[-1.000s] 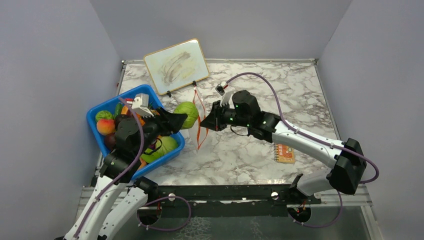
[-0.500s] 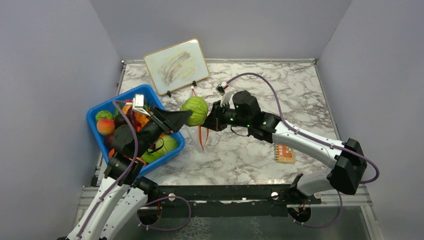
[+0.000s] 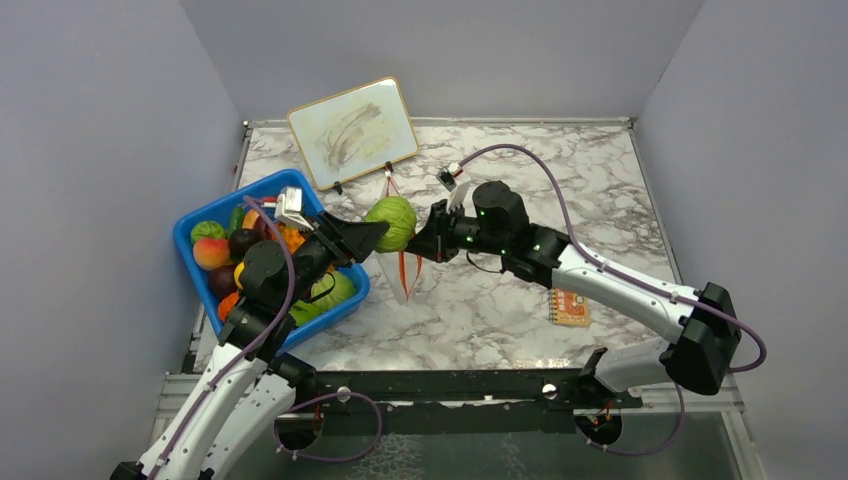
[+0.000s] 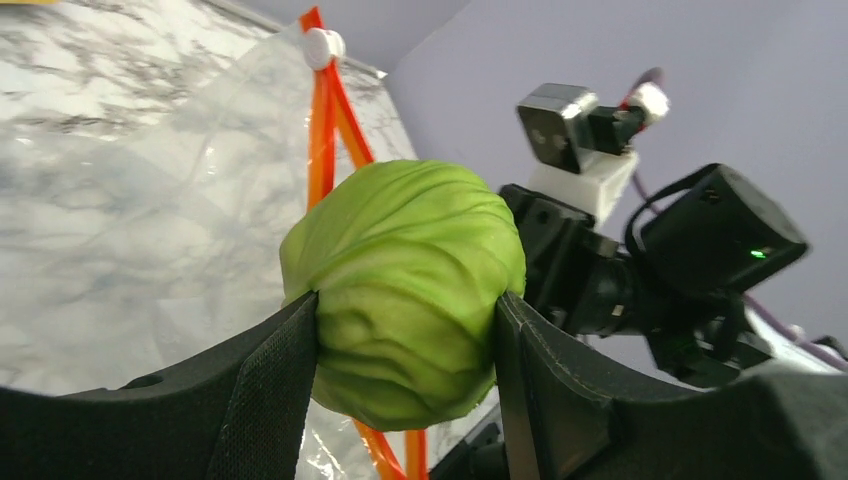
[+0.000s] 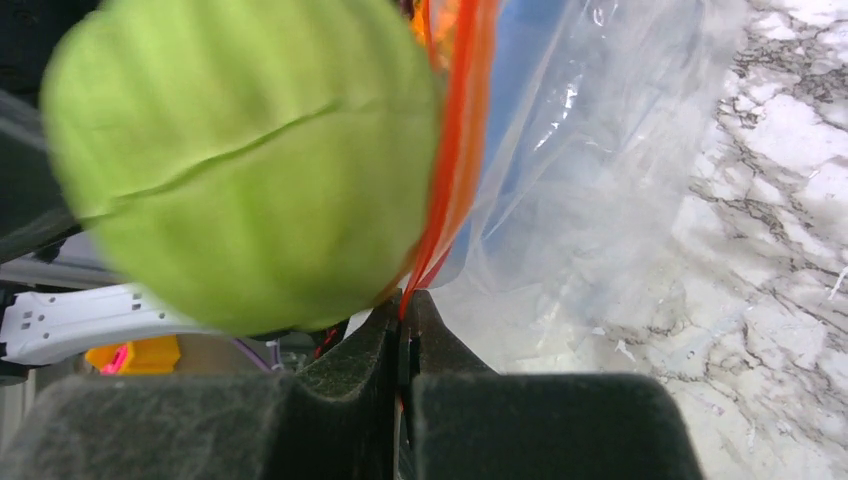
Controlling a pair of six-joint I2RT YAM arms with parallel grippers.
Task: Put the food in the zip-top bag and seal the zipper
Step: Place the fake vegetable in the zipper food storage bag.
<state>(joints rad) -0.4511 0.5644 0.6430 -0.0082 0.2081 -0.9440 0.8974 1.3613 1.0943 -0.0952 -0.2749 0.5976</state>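
My left gripper [image 3: 375, 233] is shut on a green cabbage [image 3: 391, 222], held in the air by the mouth of the clear zip-top bag [image 3: 397, 283]. In the left wrist view the cabbage [image 4: 403, 290] sits between both fingers, with the bag [image 4: 170, 190] and its orange-red zipper [image 4: 322, 140] behind it. My right gripper [image 3: 432, 238] is shut on the zipper strip [image 5: 455, 170] and holds the bag's rim up; the cabbage [image 5: 240, 160] touches that rim. More toy food [image 3: 212, 252] lies in the blue tub [image 3: 188, 232].
A framed whiteboard [image 3: 352, 130] leans at the back of the marble table [image 3: 560, 190]. A small orange notebook [image 3: 569, 307] lies by the right arm. The blue tub stands at the table's left edge under my left arm.
My left gripper has carried the cabbage a little to the right, at the bag's held-up rim. The right gripper has stayed on the zipper, shifting slightly.
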